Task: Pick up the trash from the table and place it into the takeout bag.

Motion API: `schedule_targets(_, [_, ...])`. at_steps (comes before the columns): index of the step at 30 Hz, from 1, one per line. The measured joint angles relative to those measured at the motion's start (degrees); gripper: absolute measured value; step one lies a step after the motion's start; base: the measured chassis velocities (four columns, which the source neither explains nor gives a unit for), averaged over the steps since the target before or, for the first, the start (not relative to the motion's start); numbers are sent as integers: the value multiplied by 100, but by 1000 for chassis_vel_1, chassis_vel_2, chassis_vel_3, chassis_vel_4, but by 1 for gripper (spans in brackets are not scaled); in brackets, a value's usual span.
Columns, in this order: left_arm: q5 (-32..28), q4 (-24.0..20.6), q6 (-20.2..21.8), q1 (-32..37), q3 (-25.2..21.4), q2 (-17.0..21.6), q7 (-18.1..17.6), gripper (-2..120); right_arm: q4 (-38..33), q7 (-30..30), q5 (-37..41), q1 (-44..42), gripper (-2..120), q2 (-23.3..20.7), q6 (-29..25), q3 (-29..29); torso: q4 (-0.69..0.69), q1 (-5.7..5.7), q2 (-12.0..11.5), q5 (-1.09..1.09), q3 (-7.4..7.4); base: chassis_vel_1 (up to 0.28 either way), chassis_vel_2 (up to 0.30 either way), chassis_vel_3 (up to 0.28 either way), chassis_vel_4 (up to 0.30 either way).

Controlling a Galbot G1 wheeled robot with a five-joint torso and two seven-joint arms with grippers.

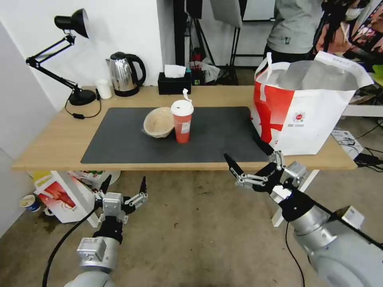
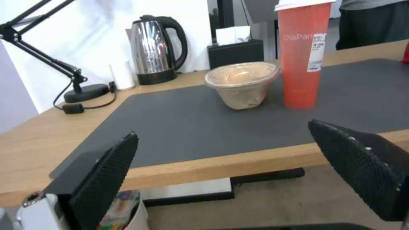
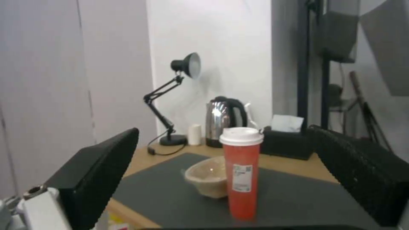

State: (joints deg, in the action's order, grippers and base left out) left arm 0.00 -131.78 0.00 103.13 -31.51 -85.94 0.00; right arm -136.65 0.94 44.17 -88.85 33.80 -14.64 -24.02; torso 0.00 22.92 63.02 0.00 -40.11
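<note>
desk (image 1: 60,135): long light-wood top, big dark grey mat (image 1: 119,139) laid on it, nothing more to it really

takeout bag (image 1: 307,107): stood upright at the right end of the desk, mouth gaping, foil lining on show; soft-sided by the look of it, so it could be nudged over easily

beige pulp bowl (image 1: 158,122): sat upright mid-mat, touching the cup; probably very light and a bit crushable, best pinched at the rim

red cup (image 1: 182,120): upright with its white lid, only 2 trash items seen on the mat; likely light, smooth, easily toppled, so the mid-body should be taken, not the lid

right gripper (image 1: 255,167): spread wide, nothing held, hung just off the desk's front edge near the bag

left gripper (image 1: 123,187): also wide open and empty, parked low in front of the desk
</note>
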Motion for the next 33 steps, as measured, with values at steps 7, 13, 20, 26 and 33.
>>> schedule_targets(7, [0,0,0,0,0,0,0,100,94,-35,382,205,100,-184,121,108,0,0,0,1,0,0,0,0,0])
schedule_targets(13, [0,0,0,0,0,0,0,100,117,-50,994,453,100,-431,231,140,-1,0,0,1,0,0,0,0,0])
schedule_targets(20, [0,0,0,0,0,0,0,100,269,-46,1549,1105,100,-723,422,450,0,0,0,0,0,0,0,0,0])
schedule_targets(26, [0,0,0,0,0,0,0,100,461,-18,1657,1737,100,-809,520,1005,0,0,0,1,0,0,0,0,0])
schedule_targets(33, [0,0,0,1,0,0,0,100,577,58,1671,2203,100,-796,567,1401,-1,0,0,1,0,0,0,0,0])
